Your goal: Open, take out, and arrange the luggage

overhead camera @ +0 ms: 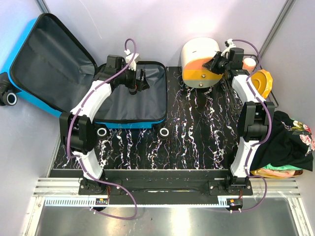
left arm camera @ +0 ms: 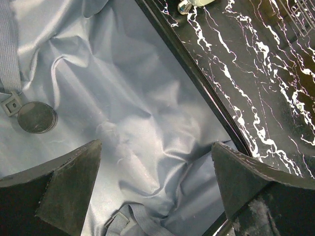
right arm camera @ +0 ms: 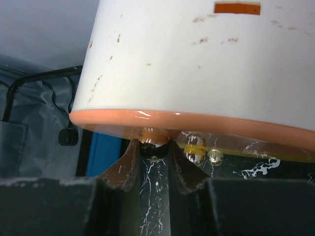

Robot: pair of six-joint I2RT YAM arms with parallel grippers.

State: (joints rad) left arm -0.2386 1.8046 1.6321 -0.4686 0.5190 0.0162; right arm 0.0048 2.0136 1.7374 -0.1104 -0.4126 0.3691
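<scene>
two halves of the luggage (overhead camera: 129,101) lie open at the far left of the black marbled table (overhead camera: 197,132). the lower shell rests flat with its wheels toward the arms, and the blue lid (overhead camera: 49,61) leans out to its left, its grey lining facing up. the left gripper (overhead camera: 141,81) hangs over the lower shell's lining (left arm camera: 147,88) near the luggage's right rim, with its fingers (left arm camera: 69,187) spread wide and nothing between them. a grey strap (left arm camera: 9,54) and a round disc (left arm camera: 37,117) lie on the lining.

right of the luggage, well apart from it, sits a white-and-orange round box (overhead camera: 199,61). the right gripper (right arm camera: 153,147) reaches under the box's orange rim, its fingers pinching a small orange knob (right arm camera: 153,135). farther right of the luggage are a yellow basin (overhead camera: 261,81) and a dark floral cloth (overhead camera: 290,140).
</scene>
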